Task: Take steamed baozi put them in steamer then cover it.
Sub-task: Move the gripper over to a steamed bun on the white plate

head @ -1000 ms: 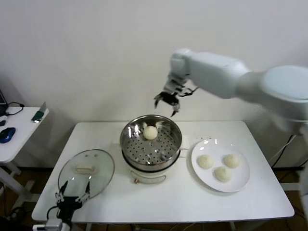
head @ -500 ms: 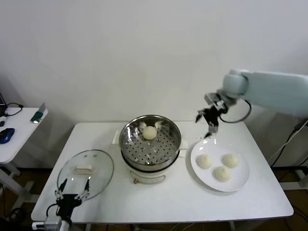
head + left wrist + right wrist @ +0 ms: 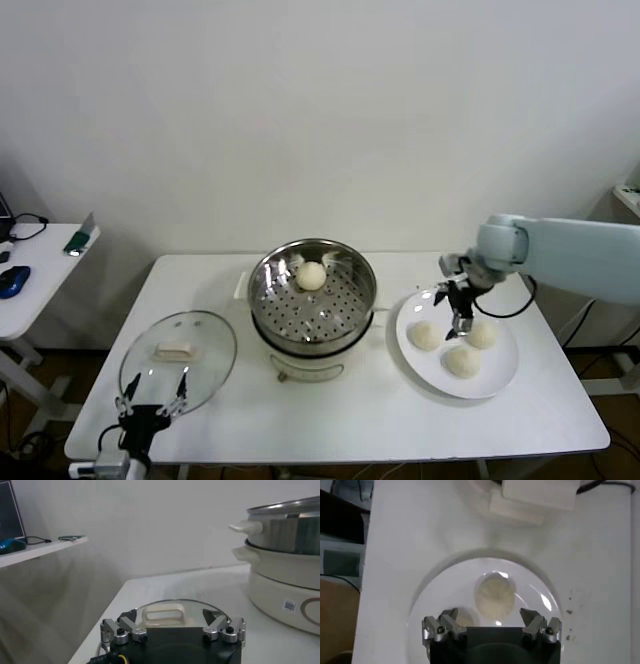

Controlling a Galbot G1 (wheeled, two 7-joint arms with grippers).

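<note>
The steamer (image 3: 313,300) stands mid-table with one baozi (image 3: 312,275) on its perforated tray. Three more baozi (image 3: 427,335) (image 3: 481,334) (image 3: 462,361) lie on a white plate (image 3: 503,372) to its right. My right gripper (image 3: 458,310) is open and empty, just above the plate between the two far buns; its wrist view shows one bun (image 3: 494,596) ahead of the open gripper (image 3: 490,617). The glass cover (image 3: 180,355) lies flat on the table left of the steamer. My left gripper (image 3: 150,408) is open and parked at the cover's near edge, its handle (image 3: 165,615) just ahead.
The table's front edge (image 3: 340,450) runs just below the cover and plate. A side desk (image 3: 40,270) with a blue mouse stands at far left. The steamer's side (image 3: 285,545) fills the right of the left wrist view.
My right gripper has moved from above the steamer's back rim to the right and down, to just over the plate of baozi. It stays open and empty. The left arm has not moved.
</note>
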